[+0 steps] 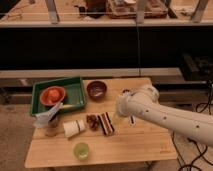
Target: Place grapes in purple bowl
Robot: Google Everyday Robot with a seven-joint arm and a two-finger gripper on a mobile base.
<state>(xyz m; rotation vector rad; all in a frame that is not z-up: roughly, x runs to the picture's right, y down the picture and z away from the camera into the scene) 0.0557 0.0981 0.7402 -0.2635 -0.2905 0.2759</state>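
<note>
Gripper (pixel 116 118): hung at the tip of a white arm (pixel 160 116), well above the middle of the bench (pixel 140 146), just right of a striped block (pixel 106 124). Sat mostly hidden under the wrist; spread or closed, could not be told.

White arm: reached in from beyond the right edge of the bench, crossed its right half at a slant and ended at the gripper.

Striped block: lay flat near the middle of the bench, dark with white bands, between the gripper and the grapes (pixel 92 121).

Grapes: lay as a small dark cluster on the bare bench, right against the left side of the striped block, touching it or very nearly so. Rested outside any bowl.

Purple bowl (pixel 96 90): stood upright close to the far edge, about midway along it, just right of a green tray (pixel 58 80). Stood apart from the grapes, between them and the far edge. Showed a paler inside.

Green tray: filled the far left corner and held an orange bowl (pixel 53 95) in its left half.

White roll (pixel 74 128): lay on its side just left of the grapes.

Crumpled white sheet (pixel 47 116): draped over the near rim of the green tray, by the left edge.

Light-green cup (pixel 81 150): stood upright by the near edge, left of its middle.
</note>
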